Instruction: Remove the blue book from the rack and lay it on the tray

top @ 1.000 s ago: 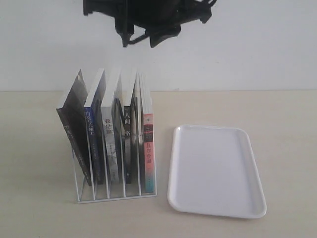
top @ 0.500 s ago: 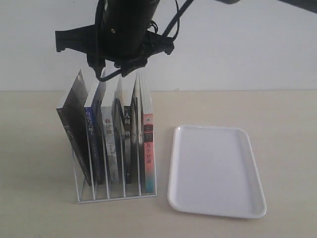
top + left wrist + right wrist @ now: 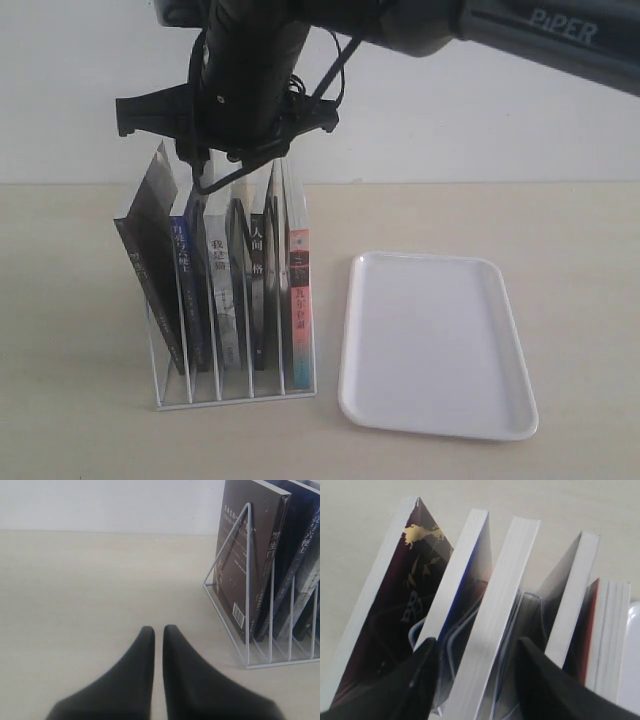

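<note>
I see the rack [image 3: 235,398] at lower left, the blue book [image 3: 190,290] 2nd from its left, the tray [image 3: 437,345] just right.

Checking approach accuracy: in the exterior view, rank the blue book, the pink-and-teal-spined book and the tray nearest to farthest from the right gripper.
1. blue book, just beneath the right gripper, toward the left side of the rack.
2. pink-and-teal-spined book, at the rack's right end.
3. tray, beside the rack, farthest right.

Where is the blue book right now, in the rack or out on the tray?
In the rack. The blue book stands second from the left between its wires, leaning left; the tray holds nothing.
</note>
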Motion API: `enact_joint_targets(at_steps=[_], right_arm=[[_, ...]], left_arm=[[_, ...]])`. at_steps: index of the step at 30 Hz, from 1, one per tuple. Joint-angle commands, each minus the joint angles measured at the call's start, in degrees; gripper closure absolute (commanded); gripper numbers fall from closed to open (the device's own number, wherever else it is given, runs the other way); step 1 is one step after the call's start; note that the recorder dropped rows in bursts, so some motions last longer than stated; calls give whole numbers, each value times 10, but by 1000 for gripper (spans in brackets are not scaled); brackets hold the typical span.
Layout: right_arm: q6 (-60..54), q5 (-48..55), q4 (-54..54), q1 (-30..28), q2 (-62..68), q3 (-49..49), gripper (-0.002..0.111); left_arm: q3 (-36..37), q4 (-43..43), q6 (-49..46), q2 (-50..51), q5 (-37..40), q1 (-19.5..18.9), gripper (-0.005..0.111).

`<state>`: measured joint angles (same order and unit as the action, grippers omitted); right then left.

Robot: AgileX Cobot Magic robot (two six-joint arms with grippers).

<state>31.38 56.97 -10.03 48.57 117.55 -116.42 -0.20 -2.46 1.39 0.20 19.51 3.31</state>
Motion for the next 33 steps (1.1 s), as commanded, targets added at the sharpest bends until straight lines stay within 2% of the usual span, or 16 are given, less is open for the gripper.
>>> enact_joint_targets(at_steps=[1,9,18,33], right_arm=[[1,-6,-13,1,-2,-2,61],[5,-6,-12,1,19,-2,62],[8,-10,-13,1,31,-2,79],[18,-11,-9,1,31,-2,79]], left_arm=[[2,2,5,-2,0,-2,101],[2,2,5,-2,0,-2,101],[2,2,5,-2,0,-2,101],[2,2,5,-2,0,-2,101]])
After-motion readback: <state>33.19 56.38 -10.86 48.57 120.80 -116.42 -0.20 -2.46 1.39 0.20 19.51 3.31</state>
